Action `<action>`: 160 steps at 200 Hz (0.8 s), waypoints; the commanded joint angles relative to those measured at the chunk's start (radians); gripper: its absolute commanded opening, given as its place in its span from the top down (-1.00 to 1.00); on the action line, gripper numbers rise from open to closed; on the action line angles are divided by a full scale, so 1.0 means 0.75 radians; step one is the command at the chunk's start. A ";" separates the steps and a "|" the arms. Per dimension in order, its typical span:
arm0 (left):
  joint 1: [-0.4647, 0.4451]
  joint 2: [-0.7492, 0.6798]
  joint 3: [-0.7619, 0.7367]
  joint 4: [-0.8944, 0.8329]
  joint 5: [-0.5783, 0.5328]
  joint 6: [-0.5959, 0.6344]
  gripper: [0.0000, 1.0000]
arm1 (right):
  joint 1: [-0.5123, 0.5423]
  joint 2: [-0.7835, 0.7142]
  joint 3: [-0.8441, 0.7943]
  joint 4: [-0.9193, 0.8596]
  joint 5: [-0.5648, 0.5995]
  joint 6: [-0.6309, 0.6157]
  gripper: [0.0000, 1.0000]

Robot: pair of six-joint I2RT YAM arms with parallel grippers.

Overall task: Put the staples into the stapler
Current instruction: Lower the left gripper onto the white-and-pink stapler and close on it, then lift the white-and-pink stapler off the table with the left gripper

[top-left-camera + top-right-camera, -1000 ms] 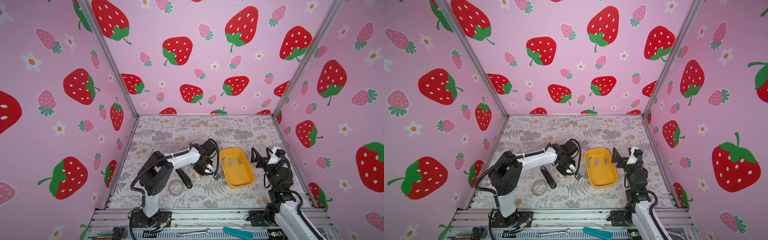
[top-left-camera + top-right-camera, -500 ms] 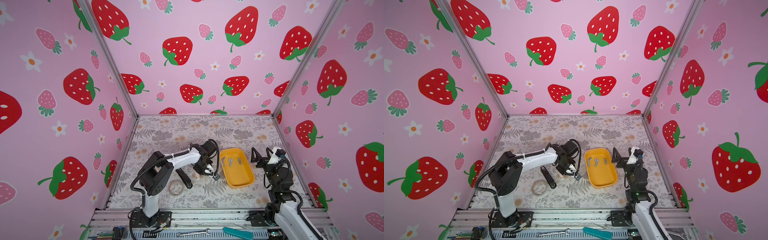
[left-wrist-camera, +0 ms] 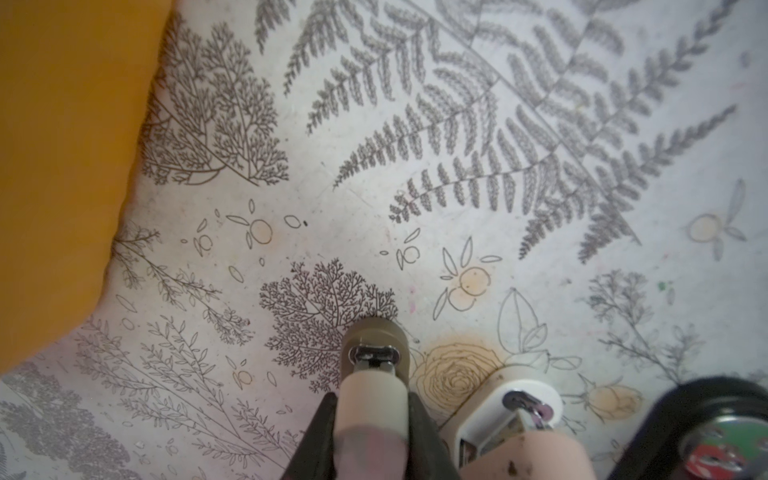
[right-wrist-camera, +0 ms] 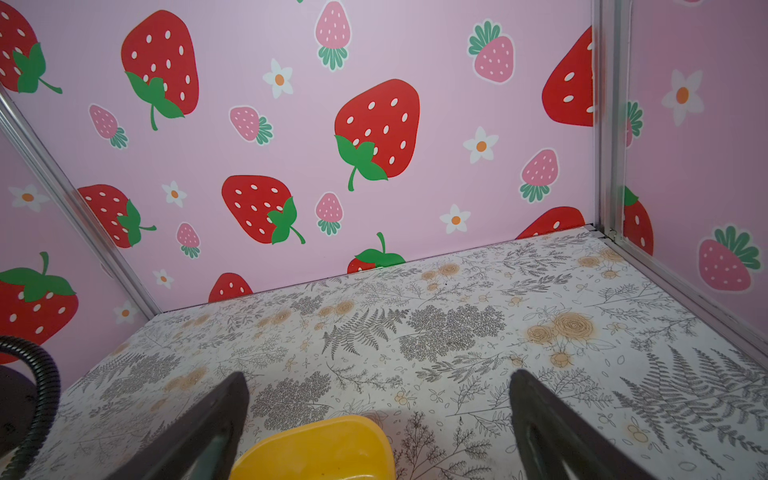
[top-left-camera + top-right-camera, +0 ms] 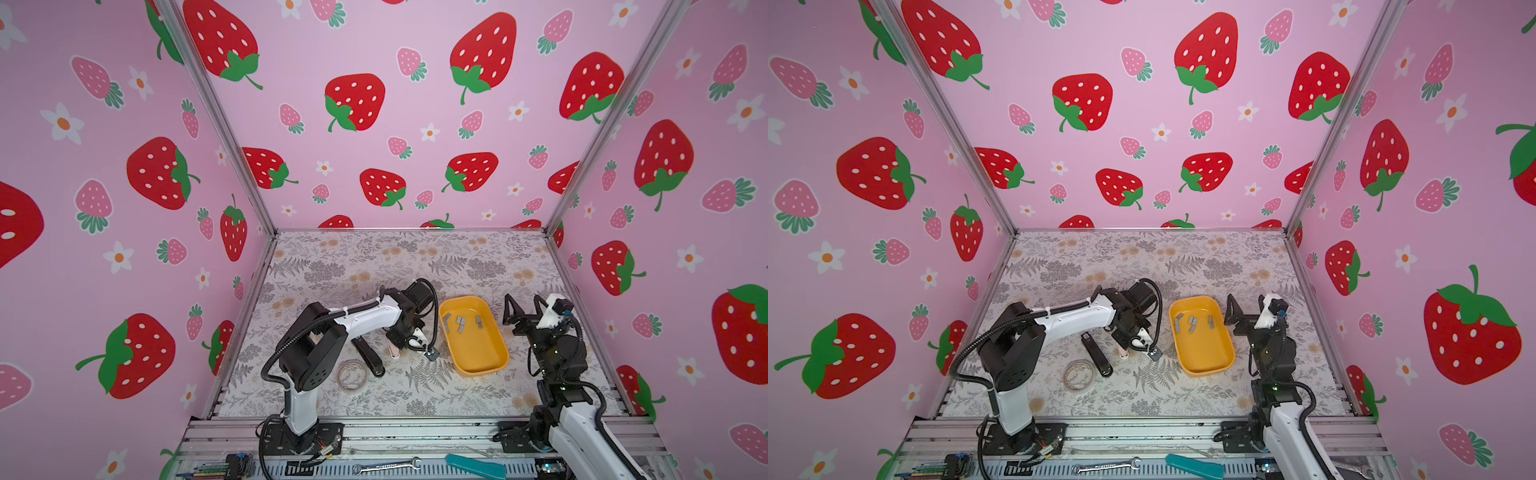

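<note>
the left claw has closed onto the beige stapler; the right claw gapes wide, empty.

Grey staples at the far end of a yellow tray

We note: walls pink, red strawberries, white flowers; tabletop white, grey ferns, tan roses; tray yellow; staples grey; stapler pale pink.

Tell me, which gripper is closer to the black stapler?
Left. The left gripper, shut on a beige stapler, sits right beside the black stapler; the open right gripper is across the yellow tray from it.
</note>
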 commanded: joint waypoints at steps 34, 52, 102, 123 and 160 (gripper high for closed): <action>0.002 -0.041 0.006 -0.019 0.012 0.004 1.00 | 0.001 -0.050 -0.038 0.057 0.089 0.077 -0.99; 0.012 -0.125 0.010 0.002 0.015 -0.062 1.00 | 0.001 -0.062 -0.032 0.043 0.084 0.081 -0.99; 0.023 -0.211 0.275 -0.014 -0.201 -0.700 1.00 | 0.001 -0.052 -0.016 0.053 -0.018 0.103 -0.99; 0.030 -0.154 0.525 -0.194 -0.326 -0.951 1.00 | 0.002 -0.019 -0.002 0.075 -0.100 0.084 -0.99; 0.040 -0.249 0.519 -0.155 -0.124 -1.334 1.00 | 0.037 0.007 0.027 0.076 -0.160 0.065 -0.99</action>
